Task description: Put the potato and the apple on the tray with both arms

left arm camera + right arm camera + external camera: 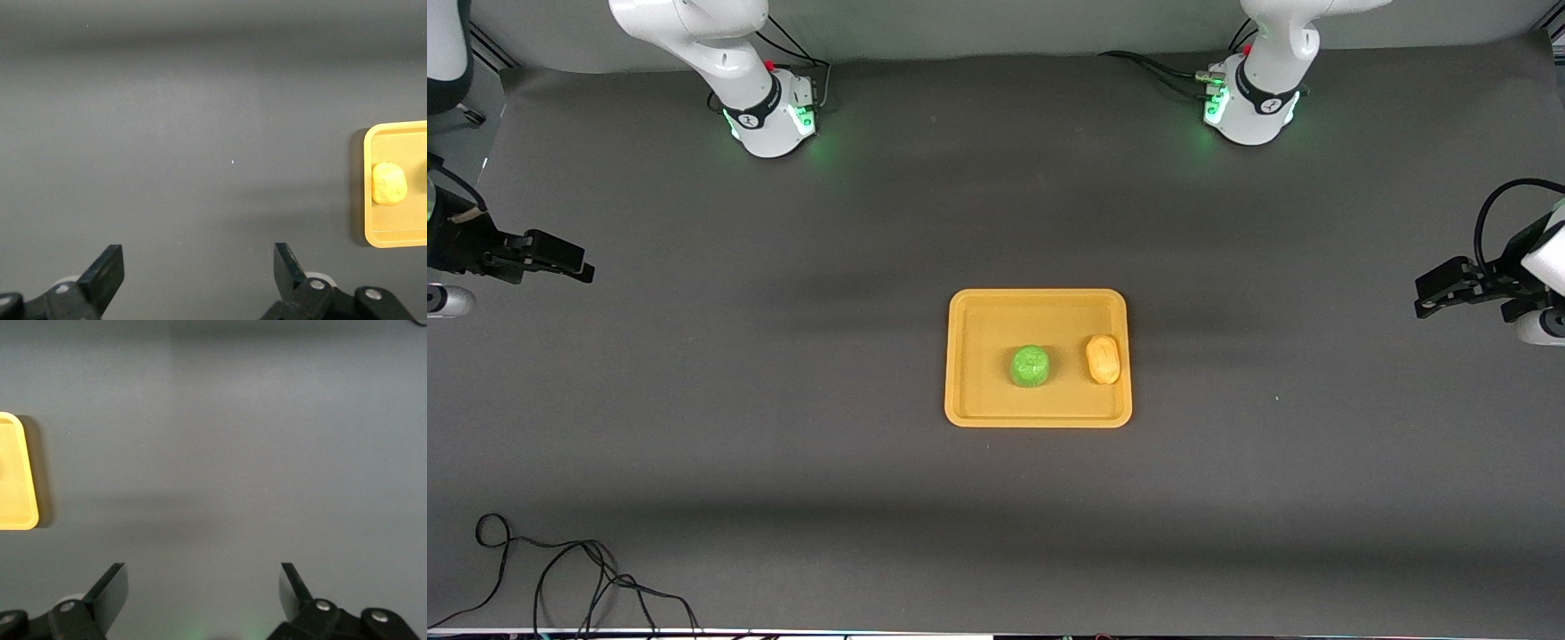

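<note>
The orange-yellow tray point(969, 356) lies mid-table. The green apple point(1030, 366) sits on it near its middle. The yellow-tan potato point(1103, 358) lies on it beside the apple, by the rim toward the left arm's end. My left gripper point(1436, 295) waits open and empty over the bare mat at the left arm's end of the table. In the left wrist view point(199, 267) the tray point(393, 237) and potato point(389, 183) show far off. My right gripper point(574, 262) waits open and empty over the mat at the right arm's end. In the right wrist view point(203, 585) only one end of the tray shows.
A dark grey mat point(783, 400) covers the table. Both arm bases point(769, 116) point(1249, 111) stand along the edge farthest from the front camera. A loose black cable point(560, 578) lies at the near corner toward the right arm's end.
</note>
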Robot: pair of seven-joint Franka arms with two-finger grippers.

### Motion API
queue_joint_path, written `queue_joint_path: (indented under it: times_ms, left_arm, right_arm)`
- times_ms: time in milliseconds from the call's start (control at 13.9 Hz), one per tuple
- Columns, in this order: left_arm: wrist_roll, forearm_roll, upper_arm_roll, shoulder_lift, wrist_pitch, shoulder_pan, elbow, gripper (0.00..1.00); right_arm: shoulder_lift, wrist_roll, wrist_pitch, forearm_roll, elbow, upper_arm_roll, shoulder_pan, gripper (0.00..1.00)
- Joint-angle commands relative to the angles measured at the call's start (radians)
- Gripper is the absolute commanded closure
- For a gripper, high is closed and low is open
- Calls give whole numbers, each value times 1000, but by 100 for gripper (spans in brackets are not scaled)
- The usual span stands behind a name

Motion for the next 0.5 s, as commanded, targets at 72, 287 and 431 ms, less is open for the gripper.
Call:
queue_joint_path:
  times_ms: [72,287,431]
  left_arm:
    - [-16,15,-1,11,-20,1,22,0]
    - [-16,15,-1,11,-18,4,22,0]
    - [-16,15,-1,11,-18,6,22,0]
  right_arm:
    - [-19,-13,10,-32,-12,18,-11,0]
    - [-16,-10,10,-32,-6,17,-11,0]
    - [-16,-10,10,-32,-6,17,-11,0]
